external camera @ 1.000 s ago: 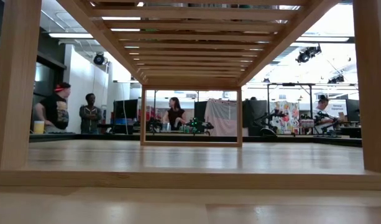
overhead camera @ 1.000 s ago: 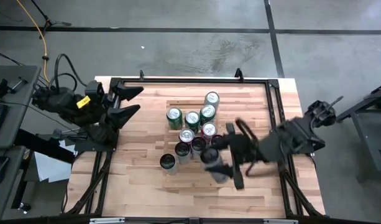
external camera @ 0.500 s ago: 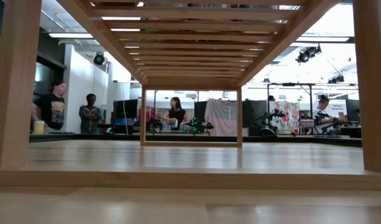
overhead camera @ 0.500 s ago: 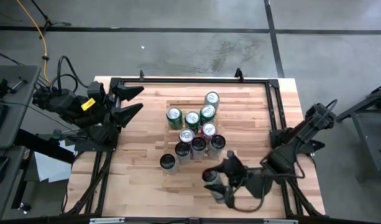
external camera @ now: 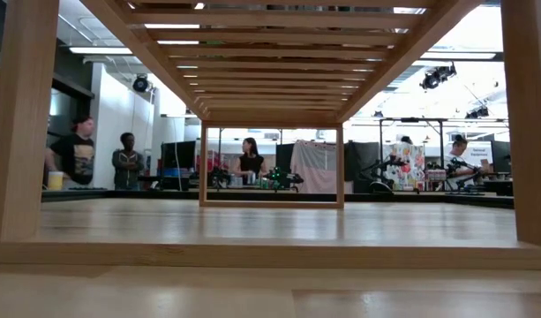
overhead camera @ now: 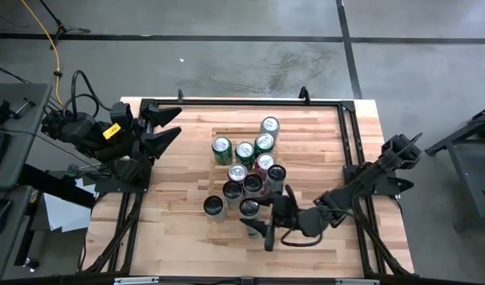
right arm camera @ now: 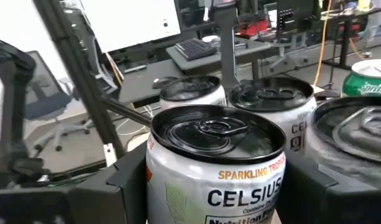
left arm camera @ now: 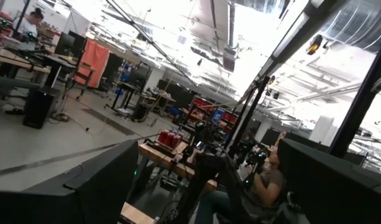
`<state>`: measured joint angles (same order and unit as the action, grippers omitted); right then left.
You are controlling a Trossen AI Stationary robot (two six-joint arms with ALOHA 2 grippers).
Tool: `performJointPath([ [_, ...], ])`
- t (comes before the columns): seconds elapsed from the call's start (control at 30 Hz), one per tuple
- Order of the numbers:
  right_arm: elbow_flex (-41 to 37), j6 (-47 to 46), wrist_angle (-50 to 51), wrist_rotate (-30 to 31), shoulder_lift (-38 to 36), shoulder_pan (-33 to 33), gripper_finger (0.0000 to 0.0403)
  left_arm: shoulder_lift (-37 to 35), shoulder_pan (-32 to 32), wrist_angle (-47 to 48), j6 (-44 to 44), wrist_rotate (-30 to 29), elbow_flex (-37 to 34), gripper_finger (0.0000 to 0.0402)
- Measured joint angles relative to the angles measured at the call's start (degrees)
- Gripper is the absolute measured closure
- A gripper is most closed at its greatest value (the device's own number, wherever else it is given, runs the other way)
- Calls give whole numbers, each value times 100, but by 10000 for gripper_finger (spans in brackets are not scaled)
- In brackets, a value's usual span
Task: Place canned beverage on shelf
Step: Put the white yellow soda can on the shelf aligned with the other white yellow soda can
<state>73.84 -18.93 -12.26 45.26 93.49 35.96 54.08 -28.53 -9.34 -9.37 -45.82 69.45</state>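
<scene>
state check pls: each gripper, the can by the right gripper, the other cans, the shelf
Right gripper: low at the near end of the can cluster, fingers either side of a can.
Held can: upright between the right fingers, sealed, still being moved in beside the others.
Other cans: upright, clustered on the shelf.
Shelf: flat, carrying all the other cans.
Left gripper: open, empty, off at the table's left edge.

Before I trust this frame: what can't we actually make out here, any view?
- Whether the shelf carries the Celsius can yet: the right wrist view cuts off its base; in the high view the right gripper covers it.
- Cans, from the low view: none show, only slats from below.
- Left gripper, left wrist view: aimed at the room, shows nothing of the table.
</scene>
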Motion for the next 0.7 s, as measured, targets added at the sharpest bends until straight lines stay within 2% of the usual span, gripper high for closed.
performJointPath([
  [0.27,197,523,-240,259,453,-45,162,0,0,-3,-2,-85,-3,25],
  [0.7,216,1000,-235,246,503,-72,154,0,0,-16,-2,-129,-2,25],
])
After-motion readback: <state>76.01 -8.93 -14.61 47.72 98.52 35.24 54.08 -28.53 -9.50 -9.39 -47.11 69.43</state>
